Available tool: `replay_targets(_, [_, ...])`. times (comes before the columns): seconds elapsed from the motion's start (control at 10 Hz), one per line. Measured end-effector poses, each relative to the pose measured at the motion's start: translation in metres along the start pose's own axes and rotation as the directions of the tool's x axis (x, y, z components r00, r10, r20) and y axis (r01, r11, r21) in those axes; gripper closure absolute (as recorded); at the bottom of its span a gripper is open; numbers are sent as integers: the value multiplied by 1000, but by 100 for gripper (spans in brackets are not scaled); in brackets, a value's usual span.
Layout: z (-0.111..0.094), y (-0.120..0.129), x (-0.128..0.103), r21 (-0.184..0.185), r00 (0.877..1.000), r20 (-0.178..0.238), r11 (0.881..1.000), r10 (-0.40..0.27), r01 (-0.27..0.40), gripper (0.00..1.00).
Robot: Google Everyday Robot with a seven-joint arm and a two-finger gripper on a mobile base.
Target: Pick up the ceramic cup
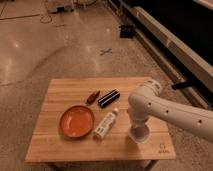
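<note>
Here the hand (138,127) hangs directly over the ceramic cup (138,134) on the table (60,90), its finger state impossible to tell.

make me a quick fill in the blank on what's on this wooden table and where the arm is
1. The orange plate lies to the ______ of the white bottle in the camera view.
2. The gripper is right above the ceramic ______.
3. The table is made of ______.
4. The black box lies beside a small ______ object.

Missing words: left; cup; wood; red
</note>
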Motion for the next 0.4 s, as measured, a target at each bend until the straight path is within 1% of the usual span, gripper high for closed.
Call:
replay_targets(0.2, [-3, 8, -4, -4, 1000, -1, 1000, -1, 1, 73])
replay_targets(0.3, [-8, 9, -4, 0, 1000, -3, 1000, -1, 1, 73])
replay_targets(0.4, [-10, 5, -7, 3, 1000, 4, 1000, -4, 4, 73])
